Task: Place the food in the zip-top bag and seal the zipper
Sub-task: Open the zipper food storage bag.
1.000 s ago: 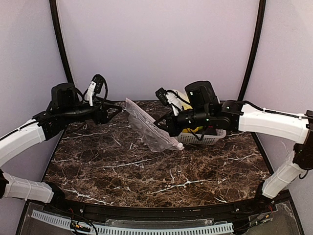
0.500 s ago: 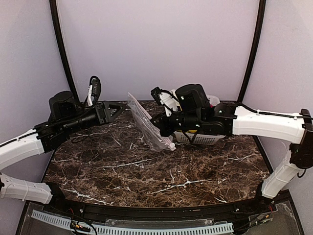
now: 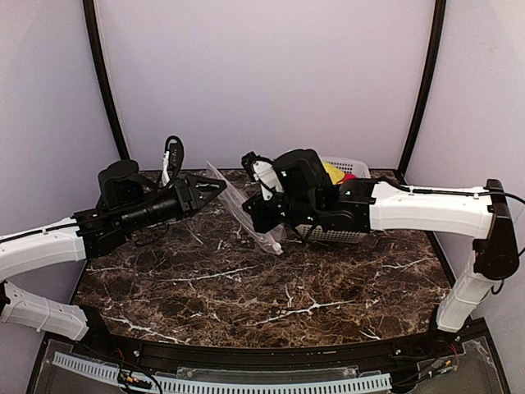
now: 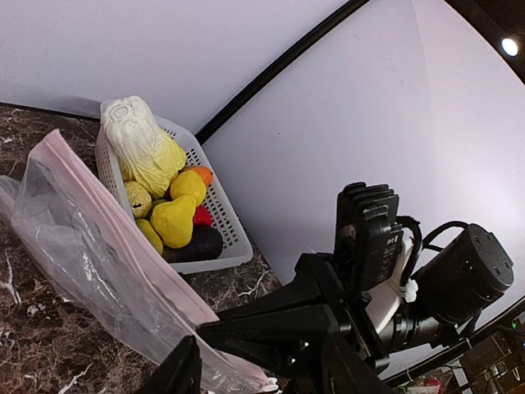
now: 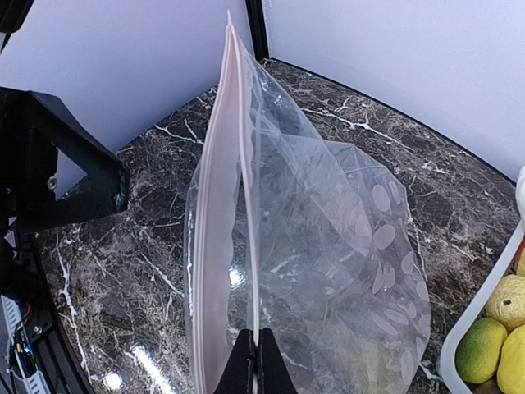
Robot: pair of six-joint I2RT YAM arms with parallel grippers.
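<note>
The zip-top bag, clear with pale dots, hangs above the marble with its mouth edge upright. My right gripper is shut on one lip of the pinkish zipper, and the other lip bows away to the left. From above, the bag hangs between both arms, the right gripper at its lower end. My left gripper is open, its tips beside the bag's top edge. Its fingers point toward the bag's upper end. The food, in yellow, red, orange and dark purple, lies in the basket.
The white lattice basket stands at the back right by the wall, behind the right arm. A pale leafy toy vegetable tops its pile. Dark marble table spreads in front, with black frame posts in both back corners.
The right arm has carried the bag leftward. The left gripper has swung right and forward to the bag's mouth edge, and its jaws have narrowed somewhat.
</note>
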